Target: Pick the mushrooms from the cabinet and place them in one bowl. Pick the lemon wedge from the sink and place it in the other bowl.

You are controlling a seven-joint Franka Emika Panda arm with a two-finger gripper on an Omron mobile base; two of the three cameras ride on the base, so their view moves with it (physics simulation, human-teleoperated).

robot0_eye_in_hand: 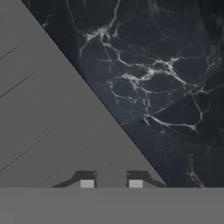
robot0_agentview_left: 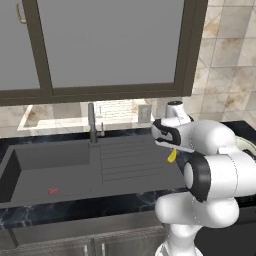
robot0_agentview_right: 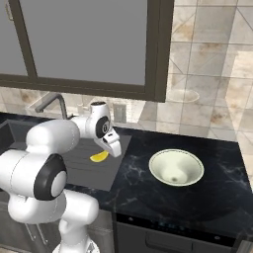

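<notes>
My gripper [robot0_agentview_left: 172, 151] [robot0_agentview_right: 106, 151] hangs over the right end of the ribbed drainboard [robot0_agentview_left: 127, 160] of the dark sink [robot0_agentview_left: 45, 170], shut on the small yellow lemon wedge [robot0_agentview_left: 171, 156] [robot0_agentview_right: 99, 156] that pokes out below it. In the hand view the fingertips [robot0_eye_in_hand: 87, 183] point down at the drainboard edge [robot0_eye_in_hand: 52, 118] and the black marble counter [robot0_eye_in_hand: 157, 78]. To the gripper's right on the counter stands the other bowl [robot0_agentview_right: 176, 168], cream-white, glossy and with nothing in it. The mushrooms and the marbled bowl are out of view.
A slim dark faucet [robot0_agentview_left: 92, 122] rises behind the basin. Dark-framed frosted glass panes [robot0_agentview_left: 110, 45] hang above the sink. The tiled wall [robot0_agentview_right: 207, 74] backs the counter [robot0_agentview_right: 217, 192], and a wall socket [robot0_agentview_left: 145, 112] sits behind the drainboard.
</notes>
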